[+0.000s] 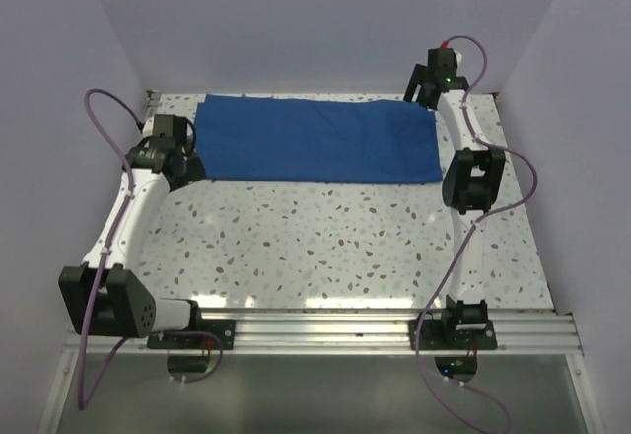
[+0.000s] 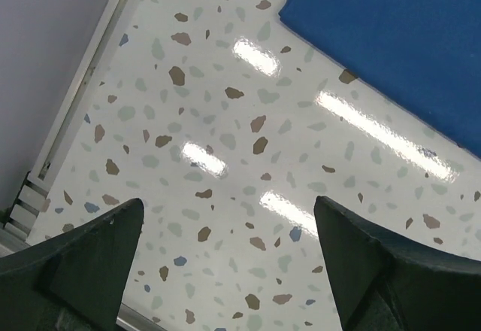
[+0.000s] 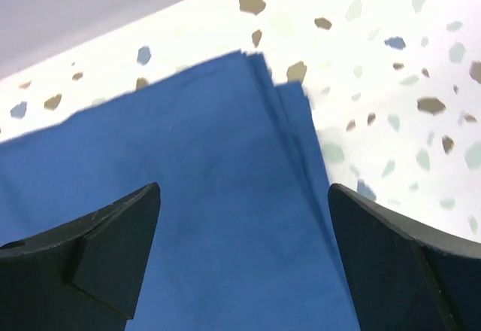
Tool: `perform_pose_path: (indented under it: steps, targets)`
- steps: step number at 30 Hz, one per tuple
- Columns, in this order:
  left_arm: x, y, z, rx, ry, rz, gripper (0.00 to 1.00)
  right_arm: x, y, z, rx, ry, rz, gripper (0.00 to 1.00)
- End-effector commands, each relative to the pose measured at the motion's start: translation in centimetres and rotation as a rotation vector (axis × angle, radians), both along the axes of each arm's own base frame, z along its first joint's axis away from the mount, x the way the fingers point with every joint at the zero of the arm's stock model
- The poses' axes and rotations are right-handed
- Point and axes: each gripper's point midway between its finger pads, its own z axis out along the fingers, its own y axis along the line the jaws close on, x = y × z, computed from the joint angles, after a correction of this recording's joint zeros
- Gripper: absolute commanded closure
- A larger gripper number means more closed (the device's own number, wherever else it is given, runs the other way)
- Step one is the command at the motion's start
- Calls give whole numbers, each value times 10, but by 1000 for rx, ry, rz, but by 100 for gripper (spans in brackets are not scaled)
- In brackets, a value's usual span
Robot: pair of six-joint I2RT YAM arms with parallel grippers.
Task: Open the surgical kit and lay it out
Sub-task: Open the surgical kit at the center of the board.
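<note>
The royal-blue cloth wrap (image 1: 315, 140) lies folded flat in a long rectangle at the far part of the table. No steel tray or silver instruments show in any view. My left gripper (image 1: 187, 166) is open and empty over bare tabletop just off the cloth's left near corner; that corner shows in the left wrist view (image 2: 391, 37), with the gripper (image 2: 225, 204) apart from it. My right gripper (image 1: 425, 91) is open and empty above the cloth's far right corner, whose layered edges show in the right wrist view (image 3: 225, 165) between the fingers (image 3: 244, 189).
The terrazzo tabletop (image 1: 325, 247) is bounded by pale walls at the left, back and right. An aluminium rail (image 1: 375, 327) holding both arm bases runs along the near edge. Purple cables (image 1: 99, 108) loop beside each arm. A metal edge strip (image 2: 83, 83) borders the table's left side.
</note>
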Motion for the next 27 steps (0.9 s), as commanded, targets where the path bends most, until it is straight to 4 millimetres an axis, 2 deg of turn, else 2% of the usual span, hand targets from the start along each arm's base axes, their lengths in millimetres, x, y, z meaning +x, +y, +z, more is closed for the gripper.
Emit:
perform_pose_path:
  steps: [1, 3, 4, 5, 7, 8, 9, 11, 15, 22, 24, 27]
  targets:
    - [-30, -11, -5, -39, 12, 6, 0, 33, 10, 1, 124, -98, 94, 4]
    - [-48, -16, -15, -75, 1, 25, 0, 45, 2, -2, 154, -134, 97, 7]
    - [-53, -18, -20, -89, -2, 29, 0, 49, 1, -15, 167, -126, 105, 7]
    - [-64, -21, -27, -109, -5, 40, 0, 52, 4, -19, 175, -130, 116, 8]
    - [-78, -25, -36, -132, 16, 50, 0, 61, 7, -14, 188, -166, 125, 10]
    - [-88, -27, -42, -141, 22, 65, 0, 64, -13, -22, 197, -167, 102, 11]
    - [-91, -25, -42, -130, 22, 75, 0, 67, -14, -23, 206, -179, 102, 11]
    - [-93, -30, -34, -118, 9, 60, 0, 69, -15, -31, 208, -175, 98, 16]
    - [-95, -31, -35, -105, 14, 59, 1, 72, -8, -39, 239, -177, 116, 18]
    - [-94, -32, -38, -95, 29, 52, 0, 74, -12, -37, 225, -186, 103, 22]
    - [-93, -34, -38, -91, 24, 46, 0, 73, -10, -37, 232, -185, 105, 30]
    - [-93, -36, -38, -88, 25, 34, 0, 72, -6, -40, 231, -173, 112, 34]
